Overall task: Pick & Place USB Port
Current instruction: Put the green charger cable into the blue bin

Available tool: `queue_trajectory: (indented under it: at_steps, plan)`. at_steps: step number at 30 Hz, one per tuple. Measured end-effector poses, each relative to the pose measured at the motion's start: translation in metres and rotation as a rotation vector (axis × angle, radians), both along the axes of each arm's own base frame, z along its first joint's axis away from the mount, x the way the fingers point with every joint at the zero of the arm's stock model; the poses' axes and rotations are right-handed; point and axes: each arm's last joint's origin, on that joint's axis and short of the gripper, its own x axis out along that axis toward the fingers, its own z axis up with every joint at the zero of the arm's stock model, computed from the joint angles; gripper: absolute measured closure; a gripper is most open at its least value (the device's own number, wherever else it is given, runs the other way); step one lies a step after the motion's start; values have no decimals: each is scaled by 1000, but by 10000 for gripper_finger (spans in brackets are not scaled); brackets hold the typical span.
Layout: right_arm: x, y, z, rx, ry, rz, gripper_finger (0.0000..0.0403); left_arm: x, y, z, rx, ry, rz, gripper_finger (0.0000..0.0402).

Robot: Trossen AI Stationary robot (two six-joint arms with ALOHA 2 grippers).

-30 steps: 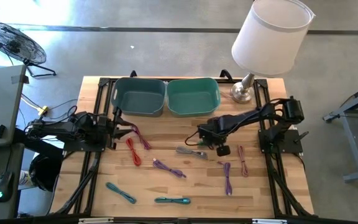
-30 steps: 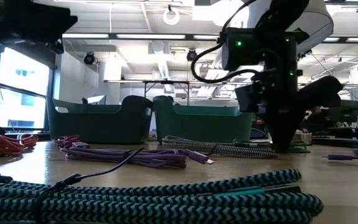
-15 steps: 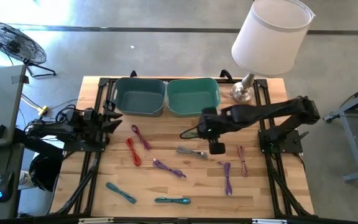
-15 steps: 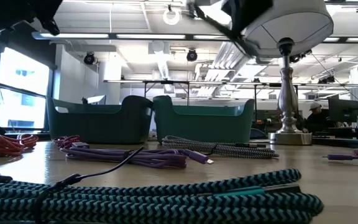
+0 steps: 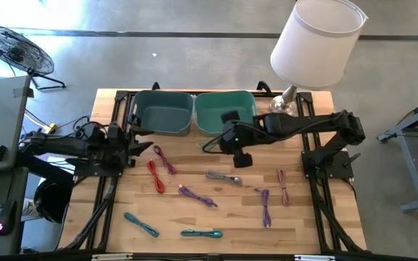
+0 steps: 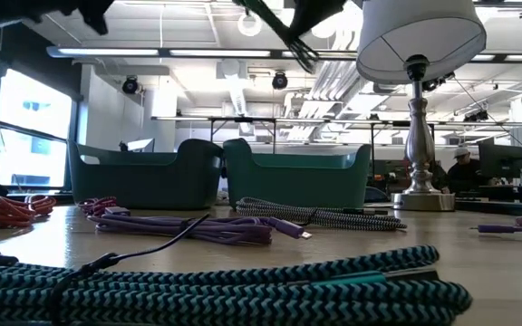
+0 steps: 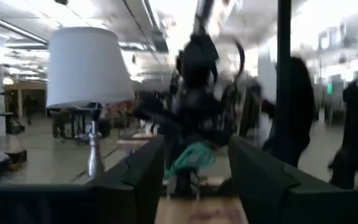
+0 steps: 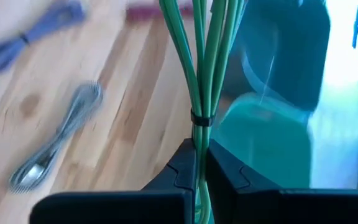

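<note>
My right gripper [image 5: 223, 138] hovers at the near rim of the green bin [image 5: 226, 112] and is shut on a green USB cable bundle [image 8: 199, 74], which also shows in the left wrist view as the green cable [image 7: 191, 158] hanging under that arm. My left gripper [image 5: 142, 143] waits open and holding nothing at the table's left, beside the grey-blue bin [image 5: 163, 112]. Other coiled cables lie flat on the wood: red [image 5: 154, 176], maroon [image 5: 164, 159], grey [image 5: 223, 177], purple [image 5: 197, 196] and several more. My right gripper pinches the green cable bundle between its two fingers [image 8: 182, 165], just behind the black tie [image 8: 199, 118] that binds the strands. The strands run on forward past the fingertips, along the fingers. The bundle is lifted clear of the table.
A lamp stands at the far right corner, base [image 5: 281, 109] beside the green bin and shade [image 5: 314, 43] above it. Purple [image 5: 265, 205] and pink [image 5: 283, 186] cables lie on the right, teal ones [image 5: 141, 224] [image 5: 202, 233] near the front edge. Bare wood lies between the cables.
My right gripper has risen from the table beside the grey cable and travelled toward the far-left, up to the green bin's near rim, carrying the green cable bundle lifted clear. My left gripper has shifted slightly toward the far edge.
</note>
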Motion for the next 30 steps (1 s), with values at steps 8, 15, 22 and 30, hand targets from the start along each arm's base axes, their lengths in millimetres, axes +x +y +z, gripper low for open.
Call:
queue_trajectory:
  at_steps: [8,15,22,30]
  plan:
    - [20,-37,37,68,-356,66,395,40,-2,34,197,139,70,211]
    - [21,-25,57,127,-452,205,395,73,-3,55,264,181,87,211]
    - [22,-10,57,129,-451,247,395,94,-3,69,284,213,136,211]
    - [24,-10,54,134,-443,238,395,110,-5,78,272,210,76,211]
